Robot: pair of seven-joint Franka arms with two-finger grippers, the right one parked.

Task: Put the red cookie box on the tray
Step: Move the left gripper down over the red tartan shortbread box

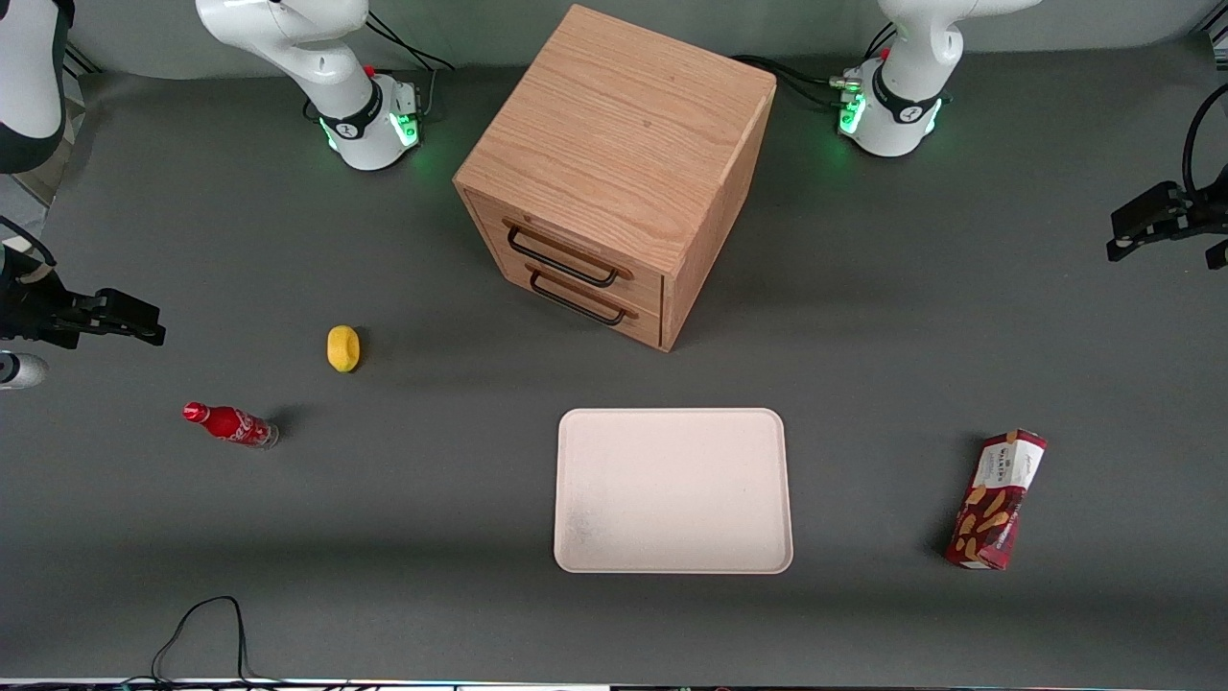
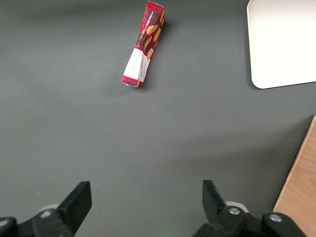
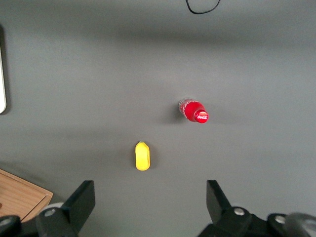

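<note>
The tray (image 1: 672, 490) is seen bare, so the reach is judged not yet begun. The red cookie box (image 2: 143, 44) lies on the table well ahead of the fingers (image 2: 78, 200), apart from the tray. A descent over the box is called for. The gripper (image 2: 146, 202) is held wide open, nothing grasped or touched.

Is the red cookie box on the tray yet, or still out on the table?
Still off it. The red cookie box lies flat on the table, apart from the bare tray. The open gripper hangs above the table, holding nothing.
</note>
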